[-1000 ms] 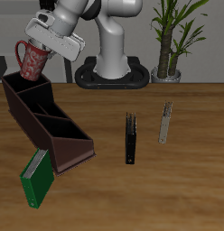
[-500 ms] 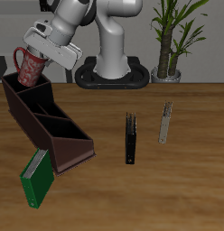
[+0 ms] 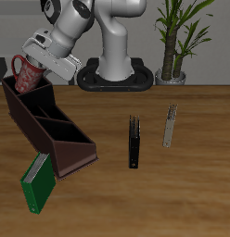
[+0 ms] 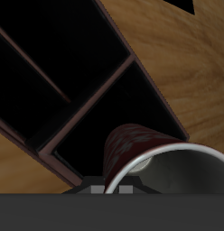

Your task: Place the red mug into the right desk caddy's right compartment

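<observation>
The red mug (image 3: 28, 73), dark red with pale speckles, hangs tilted in my gripper (image 3: 39, 61), which is shut on its rim. It sits just above the squarish end cell, the right compartment (image 3: 24, 97), at the back of the right desk caddy (image 3: 50, 130), a long maroon-brown box with dividers. In the wrist view the mug (image 4: 141, 149) shows its speckled side and pale rim close up, over the caddy's dark cells (image 4: 96, 117). My fingertips show at the bottom there.
A green book (image 3: 36, 182) stands upright at the caddy's low slanted end near the table's front. A black upright object (image 3: 134, 142) and a pale slim one (image 3: 170, 126) stand mid-table. A potted plant (image 3: 174, 42) and the robot base (image 3: 115, 74) are at the back.
My gripper has carried the mug lower and slightly farther toward the caddy's back end, bringing it down close over the end cell.
</observation>
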